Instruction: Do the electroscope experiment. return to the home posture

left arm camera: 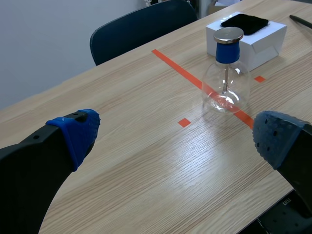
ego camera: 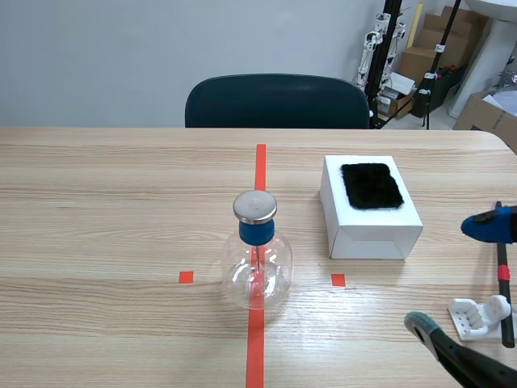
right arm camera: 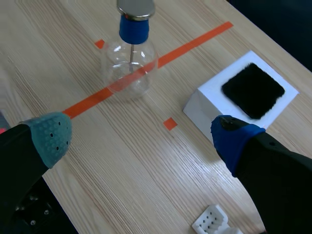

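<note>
both tools are spread apart and empty: left tool [left arm camera: 176,135], right tool [ego camera: 455,276]. the electroscope [ego camera: 257,250] stands mid-tabletop [ego camera: 121,202] on the red tape [ego camera: 260,166]. heading home, the right arm could clip the rod [ego camera: 505,279] just beside it.

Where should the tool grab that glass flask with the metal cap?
Probably at the blue collar of the flask, coming in level from the side. The flask stands upright, the collar is narrow and straight-walled, and the round glass bulb below looks too wide and slick.
</note>
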You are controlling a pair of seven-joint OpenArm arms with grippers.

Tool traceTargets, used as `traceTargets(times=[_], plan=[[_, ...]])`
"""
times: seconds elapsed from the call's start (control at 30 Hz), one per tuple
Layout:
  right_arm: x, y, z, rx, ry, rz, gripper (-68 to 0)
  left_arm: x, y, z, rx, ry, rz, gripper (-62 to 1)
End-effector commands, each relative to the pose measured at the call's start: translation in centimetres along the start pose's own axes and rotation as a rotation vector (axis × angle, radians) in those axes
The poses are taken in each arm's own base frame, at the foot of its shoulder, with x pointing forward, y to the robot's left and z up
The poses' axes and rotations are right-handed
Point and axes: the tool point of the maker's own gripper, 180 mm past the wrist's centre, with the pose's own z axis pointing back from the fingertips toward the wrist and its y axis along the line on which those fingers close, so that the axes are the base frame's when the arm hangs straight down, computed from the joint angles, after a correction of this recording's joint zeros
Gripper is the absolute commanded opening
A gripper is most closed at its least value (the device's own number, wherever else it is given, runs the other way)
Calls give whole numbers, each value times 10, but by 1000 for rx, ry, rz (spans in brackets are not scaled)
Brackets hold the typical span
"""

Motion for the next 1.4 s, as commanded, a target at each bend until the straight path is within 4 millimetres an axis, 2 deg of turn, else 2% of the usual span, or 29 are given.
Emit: traceTargets(times=[0.0,0.4,1.37], plan=[[13,8,-2,38,-41,9,-93,4,1,-2,4,-25,10,14],[26,41,-12,131,-98,-54,-93,5,1,-3,5,-29,6,14],[29,41,-12,130,-115,-69,-93,11,3,-9,4,-57,-7,14]])
